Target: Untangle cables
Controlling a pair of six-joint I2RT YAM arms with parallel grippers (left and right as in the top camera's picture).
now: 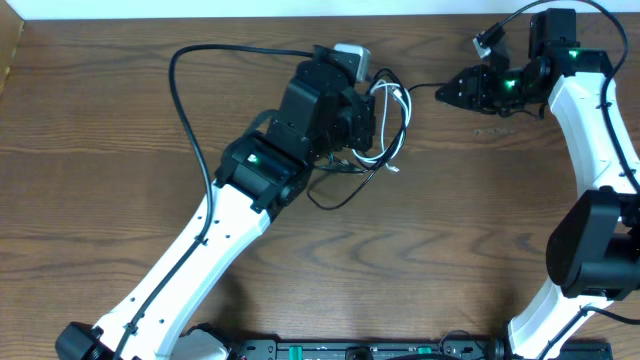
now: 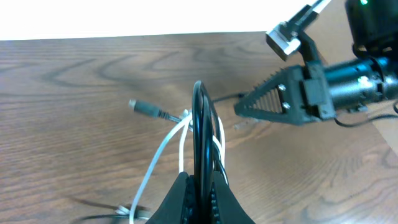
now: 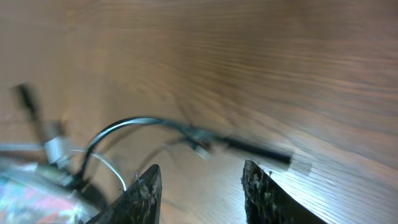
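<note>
The cables form a small coil at the table's upper middle: a white cable and a thin black cable looped together. My left gripper is shut on the black loop, which stands upright between its fingers. The white cable hangs beside it, and a grey plug lies on the wood. My right gripper is open and empty, just right of the coil, pointing at it. A black cable end lies ahead of its jaws.
A thick black arm wire arcs over the table at the left. The table's far edge runs close behind the coil. The right arm's white link stands along the right side.
</note>
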